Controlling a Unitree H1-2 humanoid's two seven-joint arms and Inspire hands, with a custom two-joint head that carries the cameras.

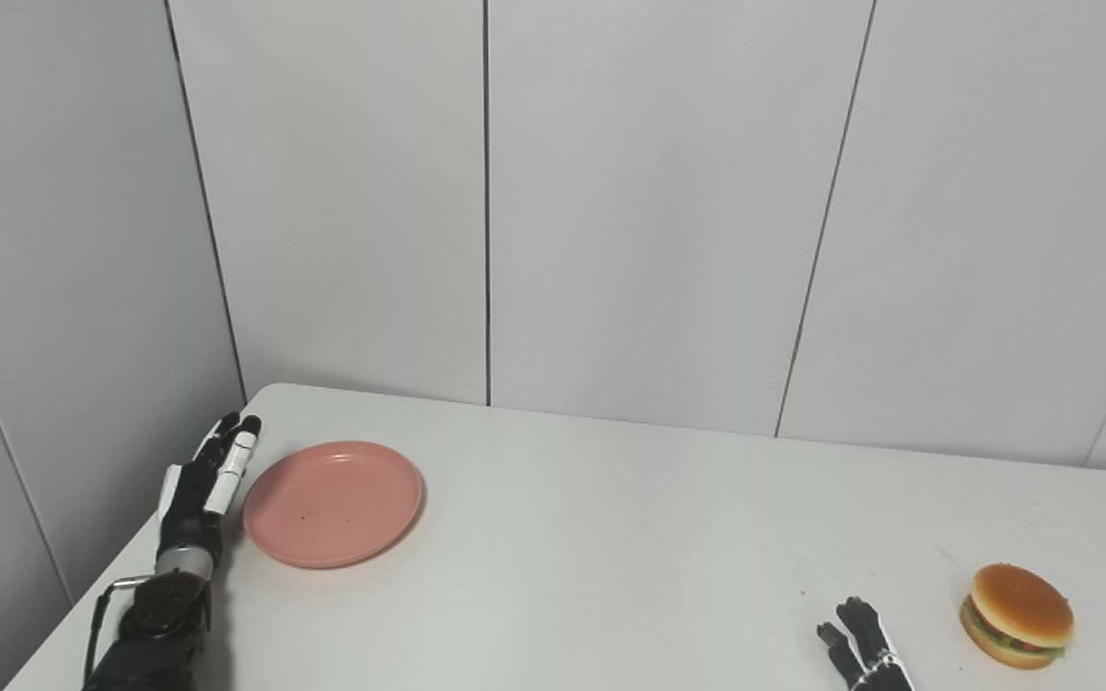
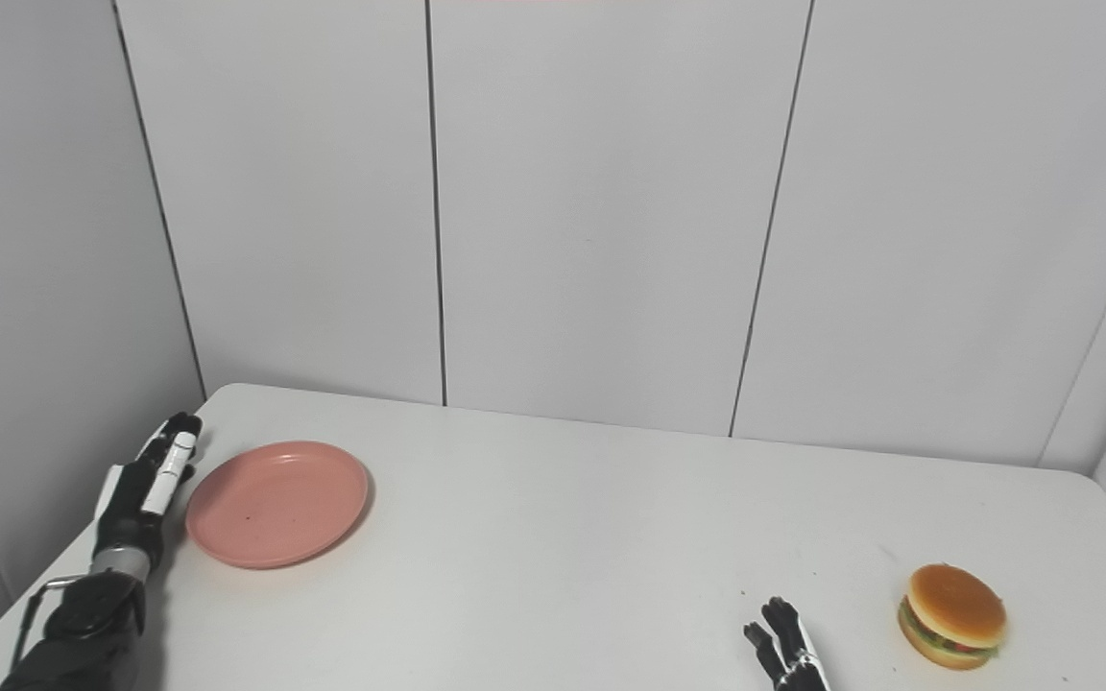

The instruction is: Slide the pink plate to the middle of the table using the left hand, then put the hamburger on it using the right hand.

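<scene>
While the plate (image 1: 333,503) sits at the table's (image 1: 611,537) far left, near the back corner and empty, push it rightward toward the middle. Left hand (image 1: 204,480) stands edge-on just beside the plate's left rim, fingers extended and together, gripping nothing; cannot tell whether already touching. Keep the fingers flat against the rim, low to the surface, and press through the plate's centre so it slides straight rather than spinning or tipping. Go slowly; stop at mid-table, well short of the burger (image 1: 1018,615). Burger rests at the near right. Right hand (image 1: 860,653) waits beside it, only fingertips showing, apparently spread and holding nothing.
</scene>
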